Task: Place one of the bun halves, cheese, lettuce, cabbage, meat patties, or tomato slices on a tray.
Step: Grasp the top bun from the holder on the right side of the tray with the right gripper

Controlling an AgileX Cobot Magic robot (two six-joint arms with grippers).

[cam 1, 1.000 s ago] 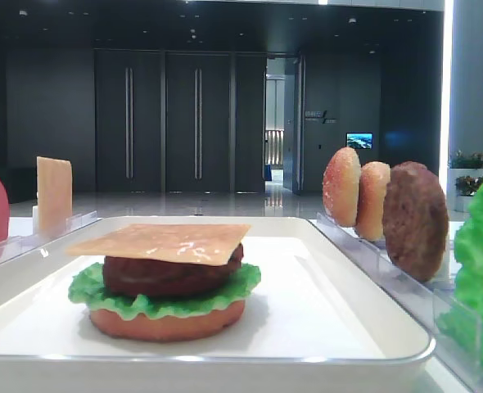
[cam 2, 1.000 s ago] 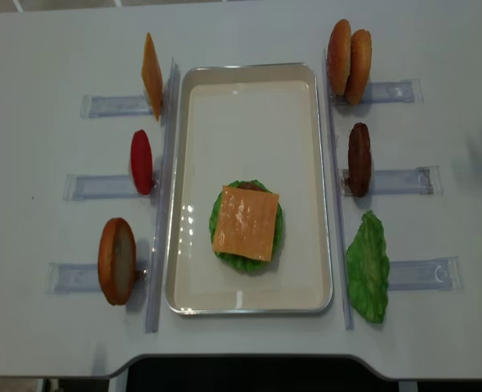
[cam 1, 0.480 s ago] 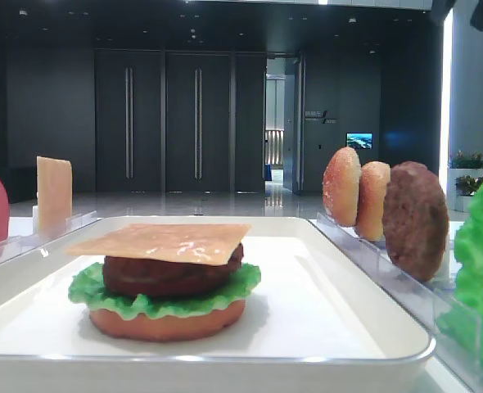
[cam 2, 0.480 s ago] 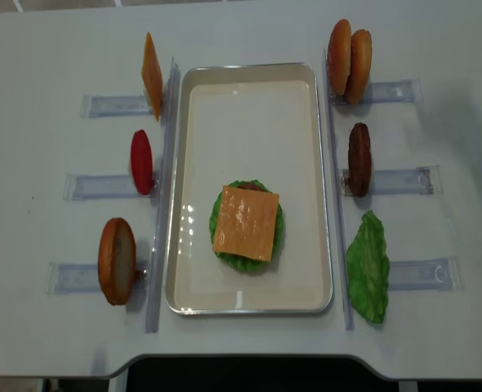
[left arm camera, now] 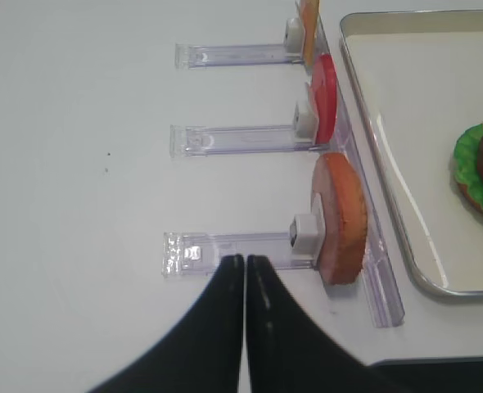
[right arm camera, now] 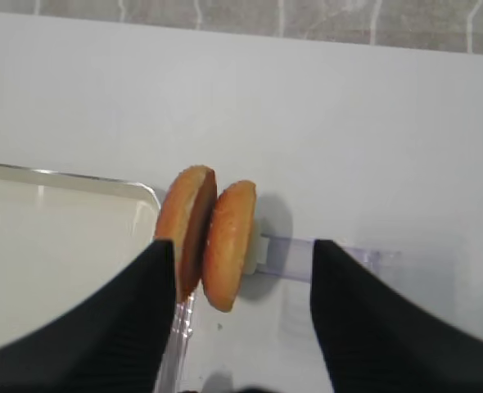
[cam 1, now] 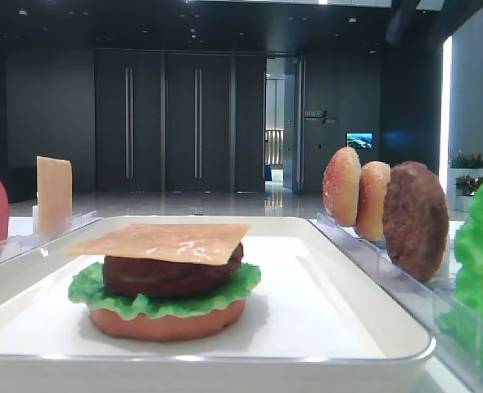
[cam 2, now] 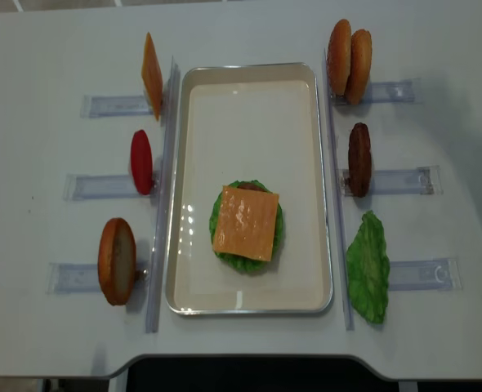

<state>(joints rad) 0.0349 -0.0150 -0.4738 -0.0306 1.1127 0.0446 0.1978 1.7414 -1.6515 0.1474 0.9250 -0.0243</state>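
The robot's fingers show in the two wrist views, and part of its dark arm at the top right of the exterior high view. The right gripper (right arm camera: 241, 327) has two broad, matte black fingers (right arm camera: 102, 327) with a finely ribbed texture across their surfaces — wide at the base, narrowing toward blunt tips. The left gripper (left arm camera: 246, 270) has smooth, slightly glossy black fingers (left arm camera: 213, 327) — long, tapering to slim points.

The white tray (cam 2: 249, 90) is looking smooth and glossy, catching highlights along its rim; the cheese slice (cam 2: 245, 222) on the stack is shining too, the clear plastic holders (left arm camera: 241, 138) are glinting, while the patty (cam 1: 415, 219) is showing a rough, matt face
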